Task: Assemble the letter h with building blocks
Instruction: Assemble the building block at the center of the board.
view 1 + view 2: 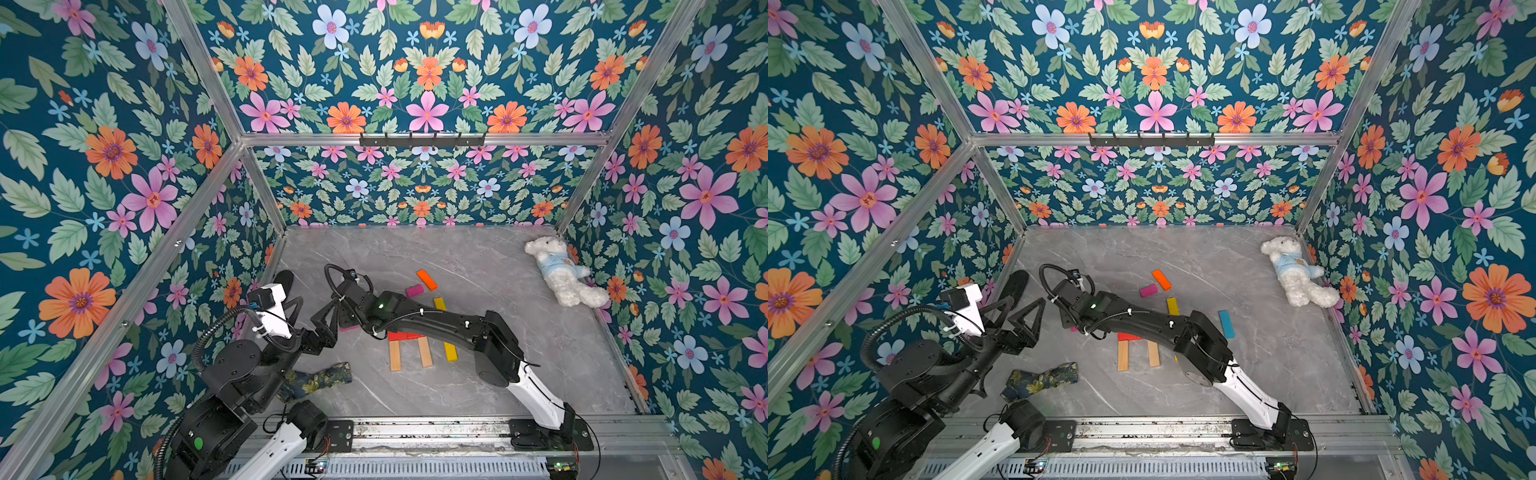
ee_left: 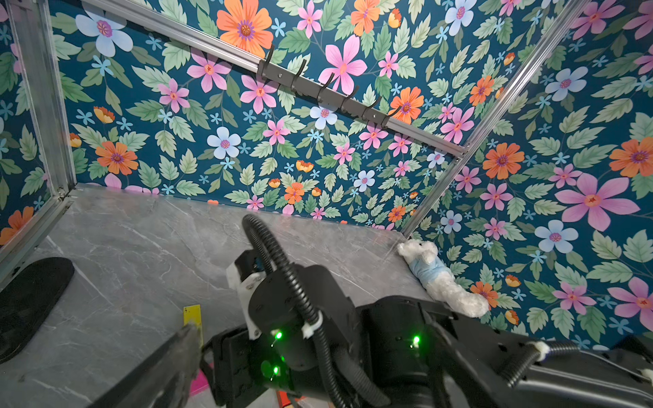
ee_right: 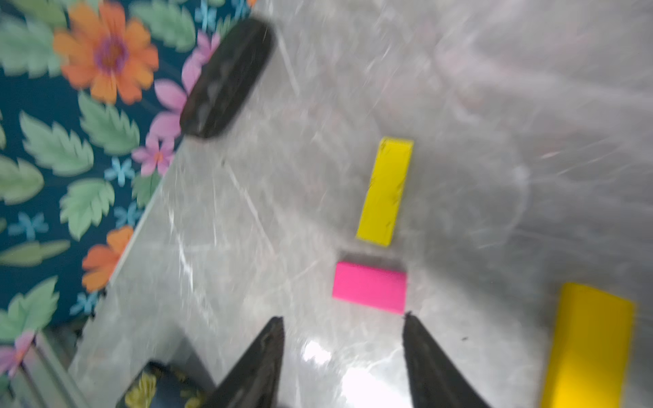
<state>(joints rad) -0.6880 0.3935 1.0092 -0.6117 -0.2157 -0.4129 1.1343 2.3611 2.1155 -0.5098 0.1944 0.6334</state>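
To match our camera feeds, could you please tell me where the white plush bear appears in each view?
In a top view: white plush bear at the table's far right corner.
In a top view: bear, same corner.
Left wrist: bear at the table's corner.
Right wrist: not in it.
Shared landmark: black oval pad at the table's left edge, seen in all four.
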